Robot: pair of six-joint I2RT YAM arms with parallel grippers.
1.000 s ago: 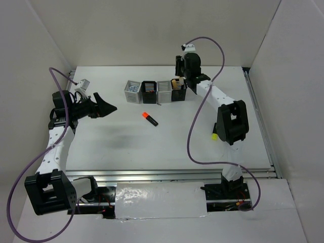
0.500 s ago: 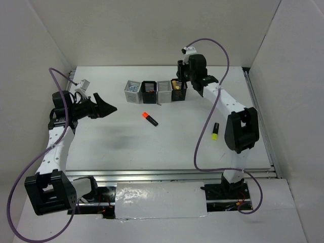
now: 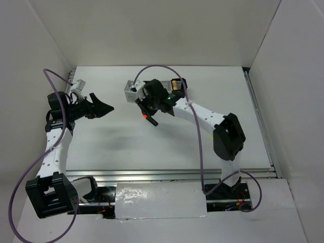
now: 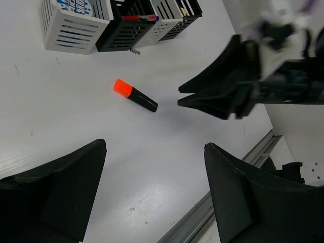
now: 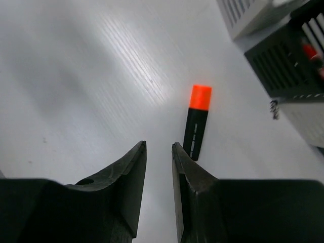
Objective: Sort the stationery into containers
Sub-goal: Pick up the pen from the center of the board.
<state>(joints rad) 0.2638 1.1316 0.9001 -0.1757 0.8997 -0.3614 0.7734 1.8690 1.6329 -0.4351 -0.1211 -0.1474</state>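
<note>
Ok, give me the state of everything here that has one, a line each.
Left jaws, wide open, empty.
Right jaws, a narrow gap between them, empty, tips near the highlighter's black end.
Orange-black highlighter, lying flat, not gripped.
Row of four cups, upright, side by side.
Thin red pen, already in a black cup.
</note>
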